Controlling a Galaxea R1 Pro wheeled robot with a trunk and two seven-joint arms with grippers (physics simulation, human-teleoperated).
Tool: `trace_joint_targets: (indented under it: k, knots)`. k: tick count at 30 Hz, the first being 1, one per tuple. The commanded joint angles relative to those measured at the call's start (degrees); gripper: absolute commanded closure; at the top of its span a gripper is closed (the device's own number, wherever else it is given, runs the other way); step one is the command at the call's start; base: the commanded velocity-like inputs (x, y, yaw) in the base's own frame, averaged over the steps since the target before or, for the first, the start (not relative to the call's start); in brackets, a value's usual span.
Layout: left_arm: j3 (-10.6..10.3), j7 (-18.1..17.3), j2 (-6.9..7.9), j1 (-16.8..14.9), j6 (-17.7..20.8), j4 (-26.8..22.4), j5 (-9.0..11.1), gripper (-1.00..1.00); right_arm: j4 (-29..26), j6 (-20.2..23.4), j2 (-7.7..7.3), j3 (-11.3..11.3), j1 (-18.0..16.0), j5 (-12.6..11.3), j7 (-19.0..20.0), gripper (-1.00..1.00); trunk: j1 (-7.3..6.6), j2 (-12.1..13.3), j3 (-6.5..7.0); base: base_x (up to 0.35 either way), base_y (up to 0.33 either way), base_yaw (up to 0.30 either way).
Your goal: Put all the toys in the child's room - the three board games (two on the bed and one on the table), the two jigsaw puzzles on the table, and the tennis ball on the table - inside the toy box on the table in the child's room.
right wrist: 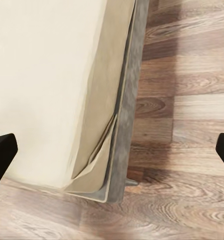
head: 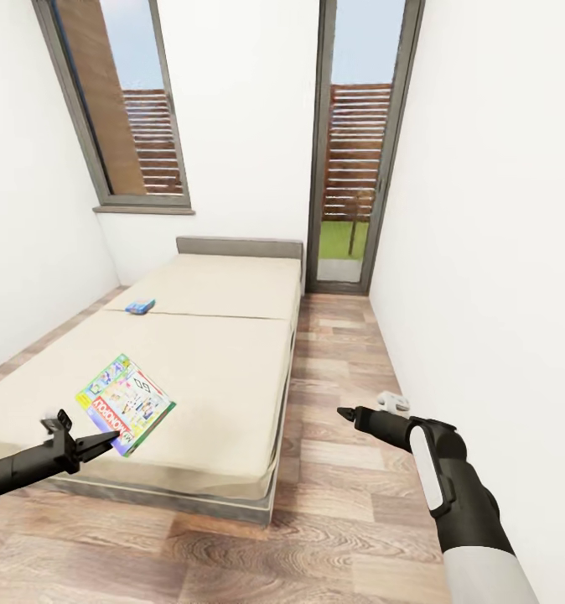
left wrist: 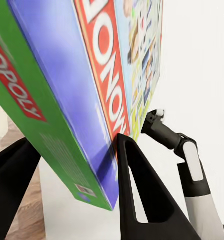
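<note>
A green-white Monopoly board game (head: pixel 128 403) with a red banner hangs tilted over the near part of the bed (head: pixel 224 369). My left gripper (head: pixel 98 442) is shut on its near edge. In the left wrist view the box (left wrist: pixel 67 100) sits clamped between the two black fingers (left wrist: pixel 141 190). A small blue board game (head: pixel 140 306) lies flat further up the bed, towards the grey headboard (head: pixel 239 247). Over the floor right of the bed, my right gripper (head: pixel 368 409) stands open and holds nothing; its wrist view looks down on the bed's corner (right wrist: pixel 112 165). The toy box, the table, the puzzles and the tennis ball are out of view.
A strip of wood-plank floor (head: pixel 341 436) runs between the bed and the white right wall (head: pixel 500 252). A tall glass door (head: pixel 354 168) closes its far end. A dark-framed window (head: pixel 127 109) sits above the bed's head, and a white wall runs along the bed's left side.
</note>
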Motion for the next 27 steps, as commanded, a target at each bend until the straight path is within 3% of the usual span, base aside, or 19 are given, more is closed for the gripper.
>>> trace_joint_targets:
  k: [1, 13, 27]
  knots:
    - [0.0, -0.2, 0.01, 0.0, 0.6, 0.0, -0.1, 1.00, 0.0, 0.3, 0.06, -0.2, 0.0, -0.1, 0.1, -1.00, -0.23, 0.4, 0.13, -0.010, 0.000, 0.042]
    - [0.0, -0.2, 0.01, 0.0, 0.5, 0.1, -0.1, 1.00, 0.0, 0.3, 0.06, -0.1, 0.0, -0.1, 0.0, -1.00, -2.87, 5.2, 2.28, 0.000, 0.000, 0.010]
    - [0.0, -0.2, 0.01, 0.0, 0.6, 0.1, -0.1, 1.00, 0.0, 0.2, 0.06, -0.1, 0.0, -0.1, -0.1, -1.00, -5.94, 10.8, 4.80, 0.000, 0.000, 0.257]
